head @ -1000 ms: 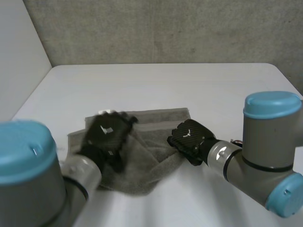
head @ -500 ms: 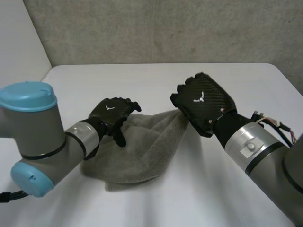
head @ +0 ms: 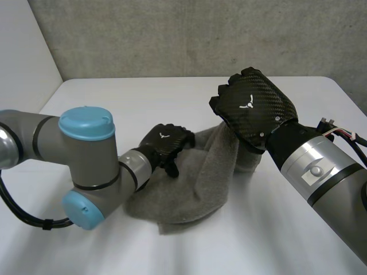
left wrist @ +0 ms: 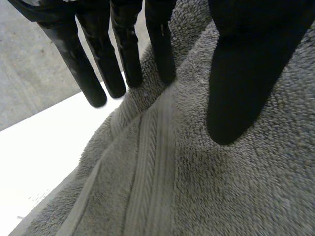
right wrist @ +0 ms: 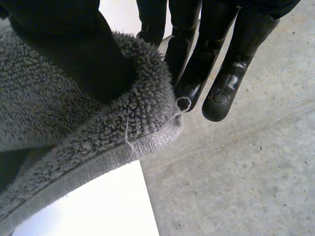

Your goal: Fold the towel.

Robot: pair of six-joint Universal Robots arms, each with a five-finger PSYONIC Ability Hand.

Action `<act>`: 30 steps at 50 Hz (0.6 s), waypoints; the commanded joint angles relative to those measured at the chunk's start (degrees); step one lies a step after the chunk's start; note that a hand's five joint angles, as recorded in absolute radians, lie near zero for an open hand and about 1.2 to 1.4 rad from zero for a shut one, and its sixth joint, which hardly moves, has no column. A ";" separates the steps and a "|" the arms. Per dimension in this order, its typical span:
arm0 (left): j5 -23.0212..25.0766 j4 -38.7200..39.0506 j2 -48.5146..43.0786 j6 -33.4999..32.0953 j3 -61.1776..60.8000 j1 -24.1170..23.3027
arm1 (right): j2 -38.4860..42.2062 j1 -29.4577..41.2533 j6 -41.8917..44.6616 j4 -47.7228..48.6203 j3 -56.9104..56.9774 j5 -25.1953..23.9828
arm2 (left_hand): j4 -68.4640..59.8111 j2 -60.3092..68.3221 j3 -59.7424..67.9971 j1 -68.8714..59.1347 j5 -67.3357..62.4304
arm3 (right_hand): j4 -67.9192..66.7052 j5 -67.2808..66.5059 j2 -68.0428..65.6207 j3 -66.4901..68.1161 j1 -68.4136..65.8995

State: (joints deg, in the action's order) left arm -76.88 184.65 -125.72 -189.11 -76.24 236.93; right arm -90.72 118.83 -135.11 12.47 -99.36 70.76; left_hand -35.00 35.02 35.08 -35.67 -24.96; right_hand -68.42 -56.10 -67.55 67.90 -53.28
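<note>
A grey towel [head: 189,189] lies bunched on the white table [head: 132,97], with its right part pulled up off the surface. My right hand [head: 255,109] hangs above the table, shut on that raised edge. In the right wrist view the thumb [right wrist: 64,44] pinches the towel's hem [right wrist: 123,132] against the fingers [right wrist: 197,59]. My left hand [head: 163,142] rests on the towel's left part, lower than the right hand. In the left wrist view its fingers [left wrist: 125,44] reach straight to a folded edge of the towel [left wrist: 162,187], and the thumb [left wrist: 246,73] stands apart over the cloth.
A grey concrete wall [head: 200,34] stands behind the table's far edge, and a pale wall [head: 23,63] runs along its left side. Bare tabletop lies in front of the towel and beyond it.
The right hand has lifted the towel's edge higher and a little to the right. The left hand has slid right along the towel, and its fingers have drawn in somewhat.
</note>
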 commanded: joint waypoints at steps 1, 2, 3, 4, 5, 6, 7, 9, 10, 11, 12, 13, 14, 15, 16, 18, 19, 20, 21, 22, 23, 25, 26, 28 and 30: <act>-0.99 1.50 -1.28 0.15 1.53 -1.20 | 0.28 -0.27 0.02 0.01 -0.30 0.00 | 12.50 -12.53 -12.59 13.18 12.47 | -11.58 -13.90 -12.45 12.10 -26.72; -0.99 1.51 -1.28 0.15 1.53 -1.20 | 0.28 -0.27 0.02 0.01 -0.31 0.00 | 12.50 -12.53 -12.59 13.18 12.47 | -11.58 -13.90 -12.45 12.10 -26.72; -1.17 1.94 -1.20 0.23 1.53 -1.12 | 0.28 -0.27 0.02 0.09 -0.39 0.00 | 12.34 -12.36 -12.42 13.01 12.30 | -11.58 -13.90 -12.45 12.10 -26.72; -1.17 1.94 -1.20 0.23 1.53 -1.12 | 0.28 -0.35 0.02 0.09 -0.57 0.00 | 12.33 -12.36 -12.42 13.01 12.30 | -11.58 -13.90 -12.45 12.10 -26.72; -1.43 2.29 -1.20 0.15 1.62 -1.20 | 0.28 -0.35 0.02 0.09 -0.57 0.00 | 12.17 -12.20 -12.25 12.85 12.13 | -11.58 -13.90 -12.45 12.10 -26.72; -1.43 2.30 -1.20 0.15 1.62 -1.20 | 0.28 -0.27 0.02 0.09 -0.74 0.00 | 12.17 -12.19 -12.25 12.84 12.13 | -11.58 -13.90 -12.45 12.10 -26.72; -2.04 2.73 -1.28 0.15 1.71 -1.20 | 0.37 -0.27 0.02 0.18 -0.75 0.00 | 11.83 -11.86 -11.92 12.51 11.80 | -11.58 -13.90 -12.45 12.10 -26.72; -2.49 3.18 -1.37 0.15 1.88 -1.20 | 0.37 -0.27 0.02 0.18 -0.83 0.00 | 11.66 -11.69 -11.74 12.34 11.63 | -11.58 -13.90 -12.45 12.10 -26.72; -2.75 3.70 -1.37 0.15 2.06 -1.20 | 0.37 -0.27 0.02 0.18 -0.83 0.00 | 11.50 -11.52 -11.58 12.17 11.46 | -11.58 -13.90 -12.45 12.10 -26.72; -2.84 4.22 -1.55 0.23 2.23 -1.20 | 0.37 -0.27 0.02 0.18 -0.92 -0.09 | 11.33 -11.35 -11.41 12.00 11.29 | -11.58 -13.90 -12.45 12.10 -26.72; -2.84 4.23 -1.55 0.23 2.24 -1.20 | 0.37 -0.27 0.02 0.18 -0.92 -0.09 | 11.33 -11.35 -11.41 12.00 11.29 | -11.58 -13.90 -12.45 12.10 -26.72; -2.84 4.93 -1.63 0.23 2.41 -1.20 | 0.37 -0.27 0.02 0.18 -0.92 -0.09 | 10.66 -10.69 -10.74 11.34 10.62 | -11.58 -13.90 -12.45 12.10 -26.72; -2.84 4.93 -1.63 0.23 2.41 -1.20 | 0.46 -0.27 0.02 0.18 -1.01 -0.09 | 10.65 -10.68 -10.74 11.33 10.62 | -11.58 -13.90 -12.45 12.10 -26.72; -2.84 5.46 -1.90 0.32 2.59 -1.20 | 0.55 -0.27 0.02 0.27 -1.01 -0.09 | 10.49 -10.51 -10.57 11.16 10.45 | -11.58 -13.90 -12.45 12.10 -26.72; -2.84 5.90 -2.16 0.50 2.76 -1.29 | 0.55 -0.27 0.02 0.27 -1.01 -0.09 | 9.82 -9.85 -9.90 10.50 9.78 | -11.58 -13.90 -12.45 12.10 -26.72; -2.66 5.99 -2.68 0.76 2.94 -1.47 | 1.34 -0.35 0.02 0.36 -0.84 -0.09 | 9.31 -9.34 -9.39 9.99 9.28 | -11.58 -13.90 -12.45 12.10 -26.72; -2.66 5.90 -3.39 1.20 3.29 -1.99 | 1.34 -0.35 0.02 0.36 -0.83 -0.09 | 8.31 -8.34 -8.39 8.99 8.27 | -11.58 -13.90 -12.45 12.10 -26.72; -2.66 5.90 -3.39 1.20 3.29 -2.00 | 1.69 -0.35 0.02 0.44 -0.66 -0.01 | 8.30 -8.33 -8.38 8.98 8.26 | -11.58 -13.90 -12.45 12.10 -26.72; -2.58 5.90 -4.26 1.38 3.55 -2.60 | 1.69 -0.35 0.02 0.45 -0.66 0.00 | 5.80 -5.83 -5.88 6.48 5.77 | -11.58 -13.90 -12.45 12.10 -26.72; -2.57 5.90 -4.27 1.38 3.55 -2.61 | 2.04 -0.35 0.02 0.71 -0.48 -0.09 | 5.77 -5.80 -5.86 6.45 5.74 | -11.58 -13.90 -12.45 12.10 -26.72; -2.49 5.90 -5.23 1.46 3.90 -3.13 | 2.56 -0.35 0.10 0.88 -0.22 -0.01 | 3.61 -3.64 -3.69 4.29 3.58 | -11.58 -13.90 -12.45 12.10 -26.72; -2.40 5.90 -6.54 1.46 4.34 -3.66 | 3.09 -0.35 0.11 0.89 0.13 -0.09 | 0.76 -0.78 -0.84 1.43 0.72 | -11.58 -13.90 -12.45 12.10 -26.72; -2.40 5.99 -7.51 1.38 4.87 -3.84 | 3.62 -0.35 0.11 0.89 0.48 -0.01 | -2.60 2.57 2.52 -1.92 -2.64 | -11.58 -13.90 -12.45 12.10 -26.72; -2.49 5.99 -8.39 1.38 5.66 -4.01 | 4.15 -0.35 0.11 0.71 1.01 -0.09 | -7.47 7.44 7.38 -6.79 -7.50 | -11.58 -13.90 -12.45 12.10 -26.72; -2.66 5.99 -9.11 1.38 6.81 -4.02 | 4.59 -0.35 0.11 0.53 1.45 -0.09 | -12.06 12.03 11.97 -11.38 -12.09 | -11.58 -13.90 -12.45 12.10 -26.72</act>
State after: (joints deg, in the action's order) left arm -79.38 190.67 -131.83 -187.71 -71.88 233.63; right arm -87.75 118.48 -135.02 13.23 -99.26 70.72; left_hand -31.62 31.59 31.57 -31.56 -21.21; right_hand -68.42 -56.12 -67.55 67.91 -53.28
